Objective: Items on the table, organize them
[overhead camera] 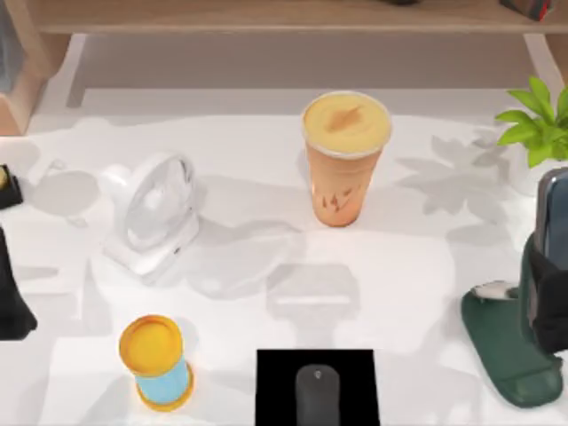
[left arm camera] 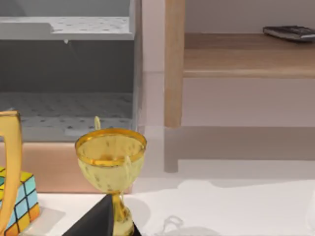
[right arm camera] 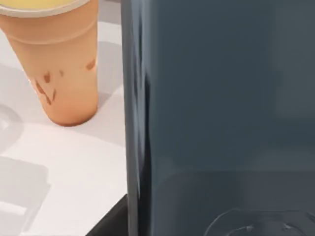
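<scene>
The flat grey-blue slab (right arm camera: 221,108), phone-like, stands nearest the right wrist camera, upright. In the top view it rises at the table's right edge (overhead camera: 552,213) above a dark green stand (overhead camera: 508,348), apparently carried or being set there so it can rest propped. Whether the right claw is clenched on it, I cannot tell.

The small dark grey computer mouse (overhead camera: 317,395) lies on a black mat (overhead camera: 275,386) at the front middle of the plain white table (overhead camera: 417,284), seemingly already in place. The tall orange drink cup with a domed yellow-orange lid (overhead camera: 344,160) stands near the back middle, well apart from both.

The left arm (overhead camera: 11,293) sits parked at the left edge.
</scene>
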